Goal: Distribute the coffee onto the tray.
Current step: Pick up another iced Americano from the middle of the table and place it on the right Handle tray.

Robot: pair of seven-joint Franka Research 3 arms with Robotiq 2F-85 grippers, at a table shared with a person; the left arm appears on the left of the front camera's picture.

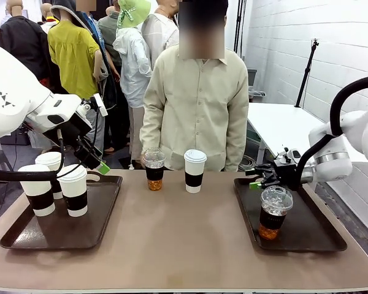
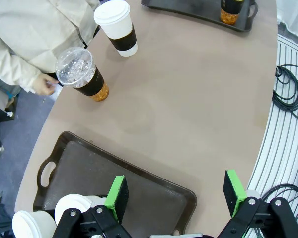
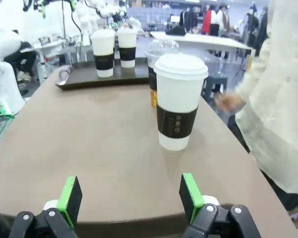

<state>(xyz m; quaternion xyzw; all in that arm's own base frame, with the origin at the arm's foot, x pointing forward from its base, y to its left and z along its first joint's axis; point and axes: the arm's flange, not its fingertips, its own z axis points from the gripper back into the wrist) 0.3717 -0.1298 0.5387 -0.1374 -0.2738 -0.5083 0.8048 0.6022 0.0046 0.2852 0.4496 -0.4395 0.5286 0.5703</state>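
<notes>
The coffee (image 1: pixel 194 172) is partly shared out. Three white cups (image 1: pixel 73 190) stand on the left tray (image 1: pixel 104 214). One domed cup (image 1: pixel 274 211) with amber drink stands on the right tray (image 1: pixel 313 233). Two cups are not on a tray yet: a white cup (image 3: pixel 178 101) and a clear cup (image 1: pixel 154 169). They stand side by side on the bare desk (image 1: pixel 184 245) between the trays, on the person's side. So I think more than half of the job is done, and these two are what is left. The white cup stands upright right in front of the right gripper (image 3: pixel 130 194). It is in line with one of the fingers but apart from them, not touched. The clear cup is just past the white cup from this gripper, partly hidden by it. The right gripper's fingers are wide apart and hold nothing. It hangs over the edge of the right tray, with the domed cup near it. The left gripper (image 2: pixel 176 192) is spread apart too and empty. It hovers over the left tray, with the three white cups below it by one finger. The two desk cups are well ahead of it, off to that same finger's side. The person (image 1: pixel 196 110) stands behind the desk, close to the two cups.
</notes>
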